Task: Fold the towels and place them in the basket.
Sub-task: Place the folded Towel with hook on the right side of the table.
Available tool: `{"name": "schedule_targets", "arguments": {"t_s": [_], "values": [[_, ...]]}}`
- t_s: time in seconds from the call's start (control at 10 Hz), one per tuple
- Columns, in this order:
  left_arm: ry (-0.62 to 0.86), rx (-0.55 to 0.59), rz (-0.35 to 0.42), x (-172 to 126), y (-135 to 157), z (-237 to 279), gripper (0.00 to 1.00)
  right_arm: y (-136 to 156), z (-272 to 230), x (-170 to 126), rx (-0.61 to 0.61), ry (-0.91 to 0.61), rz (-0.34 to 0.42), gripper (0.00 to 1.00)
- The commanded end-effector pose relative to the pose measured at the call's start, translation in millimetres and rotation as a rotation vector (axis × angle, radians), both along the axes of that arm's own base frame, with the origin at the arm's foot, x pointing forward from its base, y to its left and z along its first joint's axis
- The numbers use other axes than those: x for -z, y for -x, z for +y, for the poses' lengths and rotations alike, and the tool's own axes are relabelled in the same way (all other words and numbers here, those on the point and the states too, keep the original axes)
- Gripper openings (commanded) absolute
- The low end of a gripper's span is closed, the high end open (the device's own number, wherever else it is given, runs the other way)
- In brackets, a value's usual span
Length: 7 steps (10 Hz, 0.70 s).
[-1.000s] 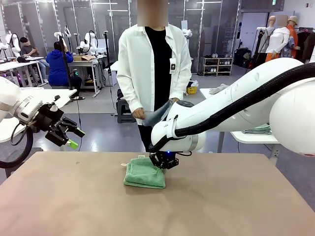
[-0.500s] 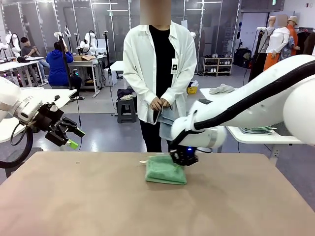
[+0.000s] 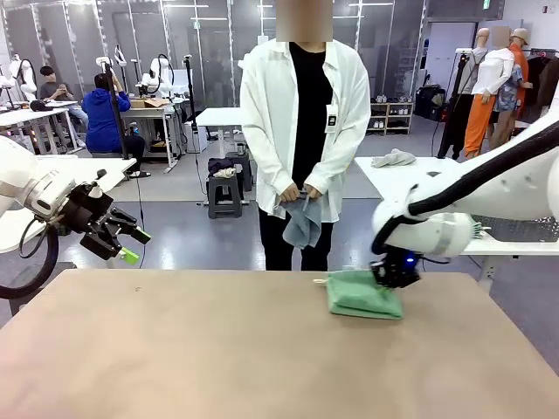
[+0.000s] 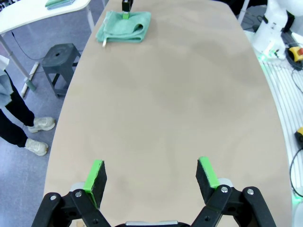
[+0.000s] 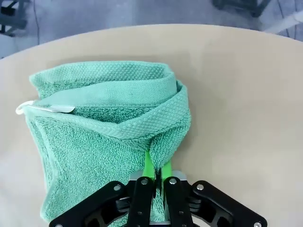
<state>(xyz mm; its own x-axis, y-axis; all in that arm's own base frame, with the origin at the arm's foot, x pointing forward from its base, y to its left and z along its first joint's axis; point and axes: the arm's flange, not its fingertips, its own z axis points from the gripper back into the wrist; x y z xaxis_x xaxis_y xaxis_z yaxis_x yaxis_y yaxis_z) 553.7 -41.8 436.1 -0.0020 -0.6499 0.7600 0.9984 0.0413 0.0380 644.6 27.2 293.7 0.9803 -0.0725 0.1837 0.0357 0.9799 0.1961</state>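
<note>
A folded mint green towel (image 3: pixel 362 295) lies on the table's far right part. My right gripper (image 3: pixel 393 271) is shut on its edge. In the right wrist view the right gripper (image 5: pixel 154 172) pinches a fold of the green towel (image 5: pixel 109 123), whose white tag (image 5: pixel 45 108) sticks out at the left. My left gripper (image 3: pixel 118 237) hangs open above the table's left edge, holding nothing. From the left wrist view, the left gripper (image 4: pixel 151 175) faces the distant towel (image 4: pixel 124 26). The person holds a light blue towel (image 3: pixel 303 220) in both hands. A dark grey latticed strip, seemingly the basket (image 3: pixel 520 229), sits on the side table.
The tan table (image 3: pixel 218 349) stretches bare from the left to the middle. The person stands at the far edge, just left of the green towel. A white side table (image 3: pixel 397 175) stands at the right, and a grey stool (image 4: pixel 59 56) is beside the table's far side.
My right gripper has dragged the green towel from the table's middle to the right. The person has stepped right and lowered the blue towel. My left arm has stayed still.
</note>
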Motion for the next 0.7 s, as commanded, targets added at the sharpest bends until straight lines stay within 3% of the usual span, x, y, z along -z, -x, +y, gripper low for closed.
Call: {"name": "schedule_targets", "arguments": {"t_s": [0.0, 0.2, 0.4, 0.6], "values": [[0.001, 0.000, -0.001, -1, 0, 0, 0.96, 6, -66, 13, -0.061, 0.029, 0.026, 0.06], [0.001, 0.000, -0.001, -1, 0, 0, 0.96, 5, -120, 18, -0.090, 0.043, 0.032, 0.06], [0.001, 0.000, -0.001, -1, 0, 0, 0.96, 0, -141, 19, -0.061, 0.040, 0.016, 0.06], [0.001, 0.000, -0.001, -1, 0, 0, 0.96, -4, -141, 18, -0.057, 0.037, -0.001, 0.26]]}}
